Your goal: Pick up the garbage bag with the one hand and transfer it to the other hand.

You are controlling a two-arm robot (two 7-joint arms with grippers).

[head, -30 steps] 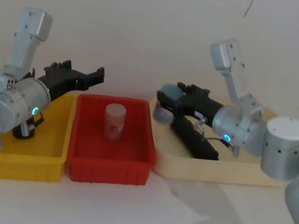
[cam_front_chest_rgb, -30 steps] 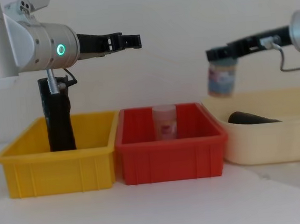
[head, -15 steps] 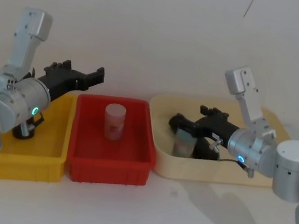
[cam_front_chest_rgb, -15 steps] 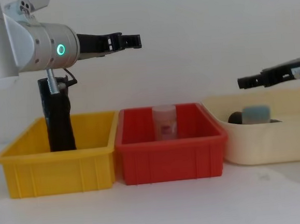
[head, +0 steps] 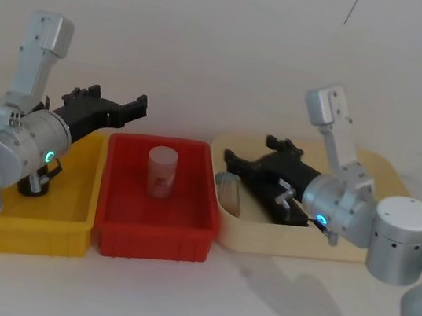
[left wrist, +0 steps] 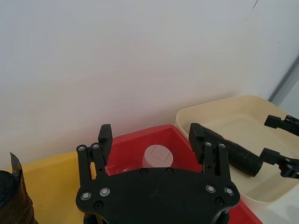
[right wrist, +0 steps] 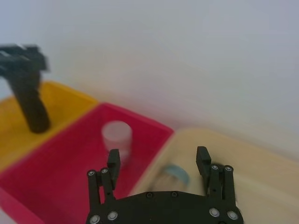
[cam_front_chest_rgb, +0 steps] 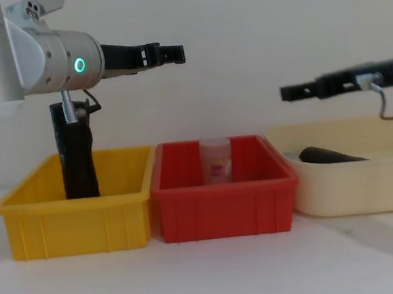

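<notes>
Garbage bag (cam_front_chest_rgb: 78,160): stands upright in the yellow bin (cam_front_chest_rgb: 73,228), below the left arm and touched by neither hand. We judge upright suits a side pinch.
Bag material: slightly shiny black plastic wound into a wrinkled, thick cylinder that rises above the bin rim.
Left gripper (left wrist: 150,133): fingers spread wide, empty, hovering level above the yellow and red bin (cam_front_chest_rgb: 222,213) rims.
Right gripper (right wrist: 158,156): fingers spread, empty, over the cream tray (cam_front_chest_rgb: 349,189); well apart from the left, we judge.
Other items: second black roll (cam_front_chest_rgb: 326,154) and clear jar (head: 230,191) lying in the tray; frosted jar (cam_front_chest_rgb: 215,160) upright in the red bin.
</notes>
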